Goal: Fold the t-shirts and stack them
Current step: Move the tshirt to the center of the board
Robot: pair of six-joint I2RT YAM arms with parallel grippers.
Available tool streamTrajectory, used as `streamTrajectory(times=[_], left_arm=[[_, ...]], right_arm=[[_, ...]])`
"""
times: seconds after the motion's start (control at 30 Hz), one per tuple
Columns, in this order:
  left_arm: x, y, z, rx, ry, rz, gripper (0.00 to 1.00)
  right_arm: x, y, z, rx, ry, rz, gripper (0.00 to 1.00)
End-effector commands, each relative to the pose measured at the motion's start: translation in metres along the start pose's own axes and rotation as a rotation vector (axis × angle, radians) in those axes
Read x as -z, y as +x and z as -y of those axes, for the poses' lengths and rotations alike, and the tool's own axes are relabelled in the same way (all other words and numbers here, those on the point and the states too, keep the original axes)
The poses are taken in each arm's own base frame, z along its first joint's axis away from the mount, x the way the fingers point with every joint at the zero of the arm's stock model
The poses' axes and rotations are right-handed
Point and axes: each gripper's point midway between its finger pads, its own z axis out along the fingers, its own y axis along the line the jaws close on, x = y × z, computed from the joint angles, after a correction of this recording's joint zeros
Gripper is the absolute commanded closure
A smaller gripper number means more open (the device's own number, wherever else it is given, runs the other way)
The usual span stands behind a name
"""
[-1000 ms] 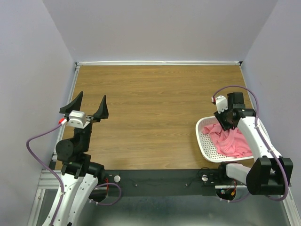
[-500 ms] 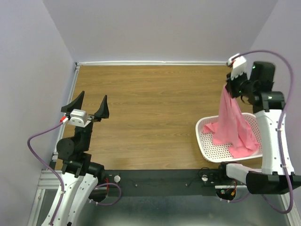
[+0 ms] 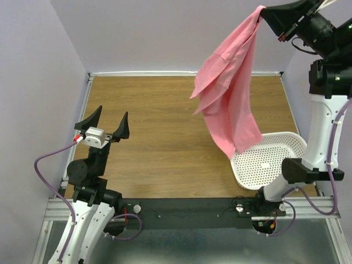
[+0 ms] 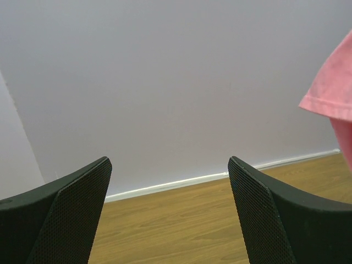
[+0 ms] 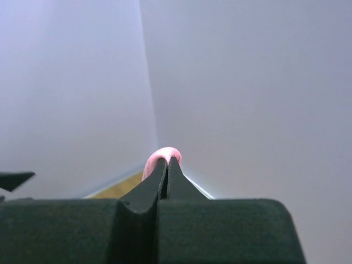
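A salmon-pink t-shirt (image 3: 231, 93) hangs high in the air over the right half of the table, its lowest corner dangling just above the left rim of the basket. My right gripper (image 3: 263, 12) is raised to the top of the top view and shut on the shirt's upper edge; in the right wrist view a pink fold (image 5: 164, 154) pokes out past the closed fingertips. My left gripper (image 3: 107, 120) stands open at the left of the table with nothing between its fingers (image 4: 71, 209). A sleeve hem of the t-shirt (image 4: 333, 99) shows at the right edge of the left wrist view.
A white perforated basket (image 3: 269, 162) sits at the table's right near edge, with nothing visible inside it. The wooden table (image 3: 159, 132) is walled by lilac panels at the left, back and right.
My right arm has swung up and leftward, lifting the t-shirt fully out of the basket until it hangs free. The left arm has stayed where it was.
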Motion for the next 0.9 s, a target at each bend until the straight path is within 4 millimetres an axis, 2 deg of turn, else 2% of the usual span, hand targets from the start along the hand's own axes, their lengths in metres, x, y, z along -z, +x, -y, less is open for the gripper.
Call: streamTrajectory(times=[0.0, 0.07, 0.13, 0.17, 0.2, 0.23, 0.27, 0.3, 0.33, 0.37, 0.4, 0.47, 0.5, 0.53, 0.57, 0.63, 0.73, 0.8, 0.87], left_arm=[[0.000, 0.000, 0.005, -0.021, 0.030, 0.007, 0.06], [0.000, 0.000, 0.007, -0.022, 0.042, 0.008, 0.06], [-0.001, -0.001, 0.010, -0.025, 0.062, 0.013, 0.06], [-0.001, 0.000, 0.011, -0.025, 0.068, 0.012, 0.06], [-0.001, 0.000, 0.012, -0.025, 0.071, 0.011, 0.06], [-0.001, 0.001, 0.012, -0.026, 0.071, 0.009, 0.06], [-0.001, 0.000, 0.012, -0.027, 0.074, 0.011, 0.07], [-0.001, 0.001, 0.012, -0.027, 0.074, 0.008, 0.06], [-0.001, 0.001, 0.012, -0.028, 0.074, 0.008, 0.07], [-0.001, 0.002, 0.012, -0.028, 0.073, 0.006, 0.07], [-0.001, 0.002, 0.012, -0.028, 0.075, 0.007, 0.07], [-0.001, 0.002, 0.013, -0.030, 0.076, 0.007, 0.07], [-0.001, 0.000, 0.013, -0.030, 0.076, 0.011, 0.07], [-0.001, 0.001, 0.013, -0.030, 0.076, 0.010, 0.07], [-0.001, 0.000, 0.013, -0.031, 0.077, 0.012, 0.07], [0.000, -0.001, 0.013, -0.032, 0.078, 0.015, 0.07], [0.000, -0.003, 0.012, -0.033, 0.076, 0.021, 0.07], [0.001, -0.003, 0.013, -0.032, 0.078, 0.022, 0.07], [0.001, -0.005, 0.013, -0.032, 0.077, 0.027, 0.07]], right_arm=[[-0.004, -0.061, -0.035, -0.051, -0.121, 0.176, 0.99], [-0.005, -0.075, -0.034, -0.054, -0.112, 0.229, 0.99], [-0.010, -0.070, -0.027, -0.095, -0.113, 0.235, 1.00], [-0.014, -0.063, -0.023, -0.131, -0.114, 0.224, 1.00], [-0.021, -0.044, -0.008, -0.173, -0.096, 0.196, 1.00], [-0.025, -0.037, 0.001, -0.179, -0.080, 0.193, 1.00], [-0.034, -0.026, 0.002, -0.202, -0.086, 0.183, 0.99], [-0.047, -0.002, 0.008, -0.249, -0.087, 0.150, 0.99], [-0.059, 0.011, -0.004, -0.247, -0.120, 0.133, 0.99], [-0.063, 0.024, 0.004, -0.271, -0.104, 0.113, 1.00], [-0.077, 0.038, -0.016, -0.259, -0.149, 0.093, 0.99], [-0.097, 0.073, -0.030, -0.285, -0.146, 0.026, 1.00], [-0.112, 0.090, -0.058, -0.251, -0.193, -0.003, 0.99], [-0.119, 0.102, -0.069, -0.243, -0.203, -0.025, 0.99], [-0.130, 0.122, -0.090, -0.227, -0.220, -0.065, 0.99], [-0.138, 0.138, -0.102, -0.213, -0.223, -0.098, 1.00], [-0.144, 0.154, -0.095, -0.199, -0.172, -0.132, 1.00], [-0.142, 0.152, -0.089, -0.135, -0.143, -0.131, 1.00], [-0.139, 0.159, -0.076, -0.077, -0.084, -0.155, 0.99]])
